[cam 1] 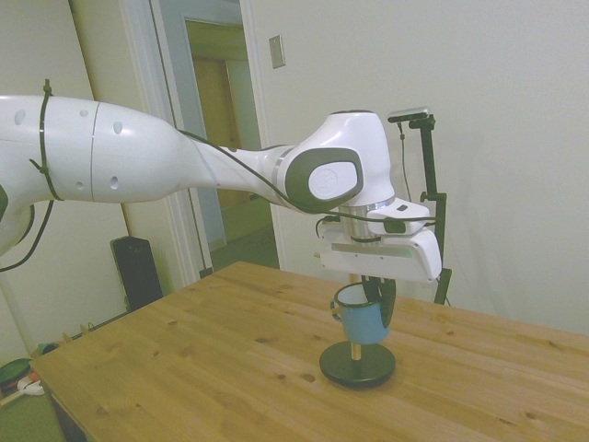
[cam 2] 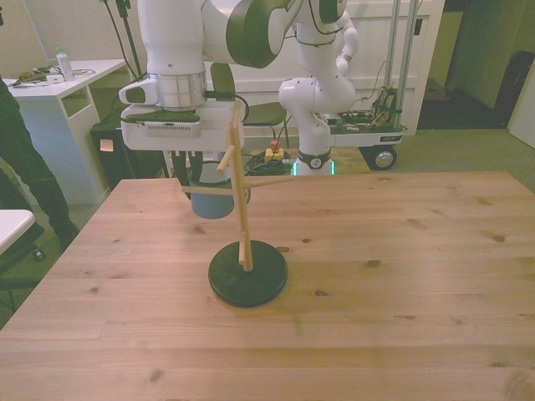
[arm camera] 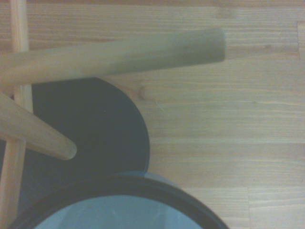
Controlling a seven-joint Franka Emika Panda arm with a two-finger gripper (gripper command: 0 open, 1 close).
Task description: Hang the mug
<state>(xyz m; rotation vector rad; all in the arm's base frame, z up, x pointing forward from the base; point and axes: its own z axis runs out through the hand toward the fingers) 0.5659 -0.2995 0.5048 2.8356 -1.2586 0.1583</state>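
I have the mug hanging upright under the tool, whose fingers are closed on its rim, beside the rack and above the counter. It looks light, rigid and glossy, so it could slip or swivel; I judge the rim hold sound, leaving the handle free for a peg.

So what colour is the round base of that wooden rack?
Black; the rack's base shows best in the front view.
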